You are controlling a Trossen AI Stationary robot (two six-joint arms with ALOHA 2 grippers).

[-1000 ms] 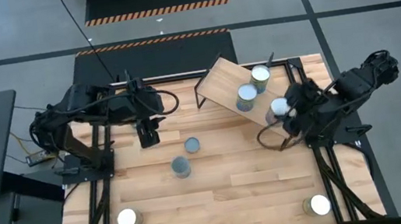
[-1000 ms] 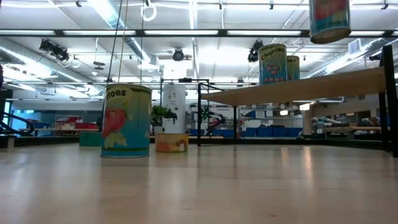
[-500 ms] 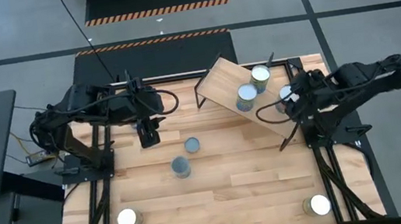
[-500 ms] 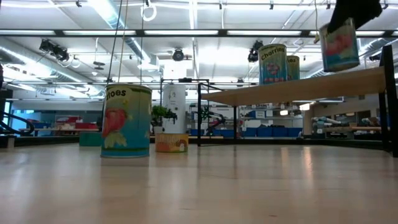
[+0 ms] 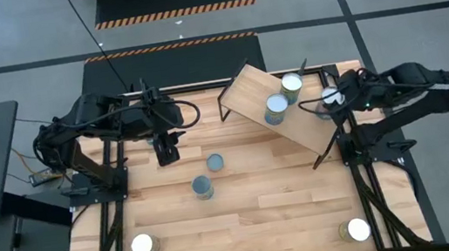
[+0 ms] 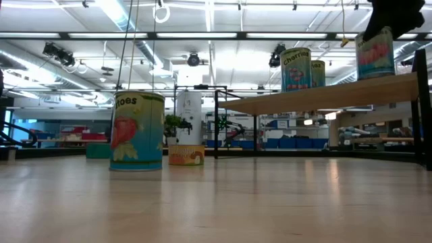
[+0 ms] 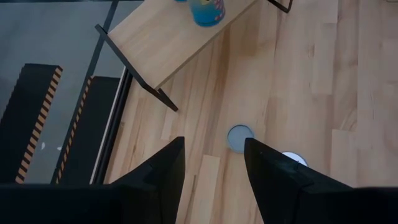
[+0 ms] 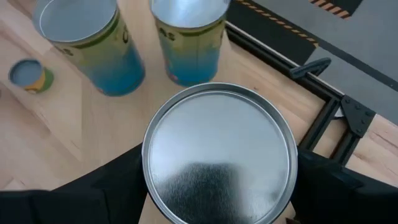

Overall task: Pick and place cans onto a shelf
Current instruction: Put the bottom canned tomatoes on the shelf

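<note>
Moved back over the shelf's far right end since a second ago, right end effector (image 5: 332, 97) now clamped on a can (image 8: 219, 152), carried from the front edge up toward the rear corner. Held just above the shelf (image 5: 270, 101) board in the low view, can (image 6: 376, 52) upright, not yet resting. Just beside it, toward the left arm: two cans already standing on the board, one (image 5: 292, 87) nearer the rear frame, one (image 5: 276, 107) a little forward. Seen close past the held lid in the right wrist view, both blue-labelled with shiny tops.

Farther out on the tabletop (image 5: 246, 219): two loose cans near the middle, one (image 5: 215, 162) slightly behind the other (image 5: 202, 187). Two more at the front corners, left (image 5: 143, 245) and right (image 5: 357, 230), well apart from everything else.

Left end effector (image 5: 165, 151) unchanged, hovering over the rear left of the tabletop, fingers (image 7: 166, 171) parted and empty.
</note>
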